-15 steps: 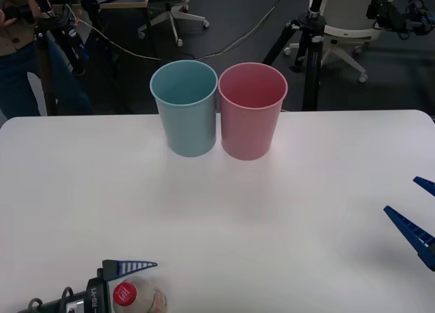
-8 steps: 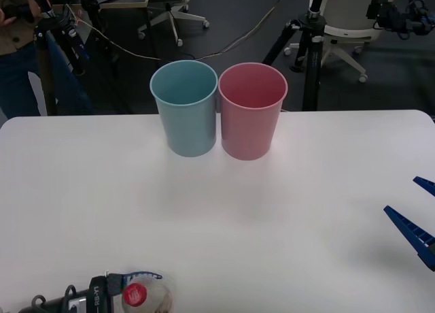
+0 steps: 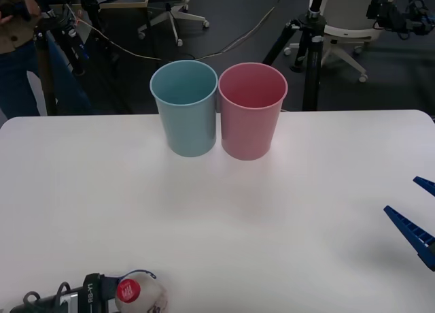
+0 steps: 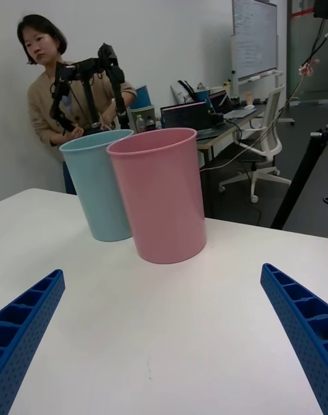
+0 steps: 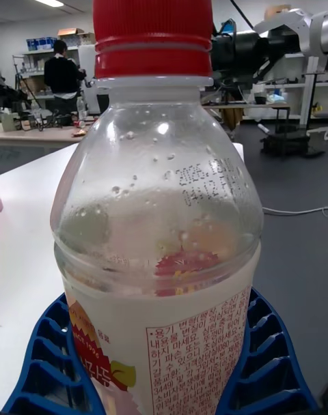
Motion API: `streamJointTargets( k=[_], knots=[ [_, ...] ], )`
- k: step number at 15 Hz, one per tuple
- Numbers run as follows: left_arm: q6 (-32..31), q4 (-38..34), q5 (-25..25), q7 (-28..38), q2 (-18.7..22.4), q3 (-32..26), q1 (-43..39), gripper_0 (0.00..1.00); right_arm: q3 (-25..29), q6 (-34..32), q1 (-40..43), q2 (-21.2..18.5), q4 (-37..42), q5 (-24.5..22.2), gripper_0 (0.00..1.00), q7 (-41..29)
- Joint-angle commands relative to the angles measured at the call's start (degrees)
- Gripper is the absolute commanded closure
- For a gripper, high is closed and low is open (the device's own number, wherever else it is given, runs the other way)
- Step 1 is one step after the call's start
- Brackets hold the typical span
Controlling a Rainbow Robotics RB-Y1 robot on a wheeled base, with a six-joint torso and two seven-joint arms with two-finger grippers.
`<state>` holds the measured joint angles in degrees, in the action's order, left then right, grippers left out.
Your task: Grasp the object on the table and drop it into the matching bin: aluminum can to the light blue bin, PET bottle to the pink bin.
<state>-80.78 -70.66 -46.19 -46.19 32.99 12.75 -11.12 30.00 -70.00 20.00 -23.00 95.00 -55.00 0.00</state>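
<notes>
At the near left edge of the white worktop [image 3: 102, 190], the left pincer [image 3: 139, 292] is gripping the PET bottle [image 3: 139, 296], its blue ribbed fingers [image 5: 48, 360] pressing against both sides of the cream label band. Seen from the left wrist, the bottle [image 5: 160, 217] is standing upright between those fingers, its red screw cap [image 5: 154, 26] on top and droplets clinging inside the clear shoulder. In the front view the cap [image 3: 127, 290] is facing up toward the camera, with the pincer's black body lying just to its left.

Far across the worktop, the light blue bin [image 3: 185, 109] and the pink bin [image 3: 251, 110] are standing upright side by side near the back edge, touching or nearly so, the blue one on the left. Both are well apart from the bottle.

The right pincer [image 3: 421, 214] is hovering at the right edge over the worktop, its fingers [image 4: 301, 326] spread wide and holding nothing, with the pink bin [image 4: 160, 193] and the blue bin [image 4: 99, 183] ahead of it.
</notes>
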Motion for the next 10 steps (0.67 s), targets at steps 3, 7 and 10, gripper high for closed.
streamJointTargets(
  k=[3,7,10],
  knots=[
    [1.33,-3.43,2.33,3.12,2.69,-1.85,-1.97,1.00,0.00,0.00,0.00,0.00,0.00,0.00,0.00,0.00],
    [1.33,-7.12,2.33,10.77,3.57,-7.30,-3.91,1.00,0.00,0.00,0.00,0.00,0.00,0.00,0.00,0.00],
    [1.41,-10.11,1.98,16.22,3.66,-12.58,-5.49,1.00,0.00,0.00,0.00,0.00,0.00,0.00,0.00,0.00]
  ],
)
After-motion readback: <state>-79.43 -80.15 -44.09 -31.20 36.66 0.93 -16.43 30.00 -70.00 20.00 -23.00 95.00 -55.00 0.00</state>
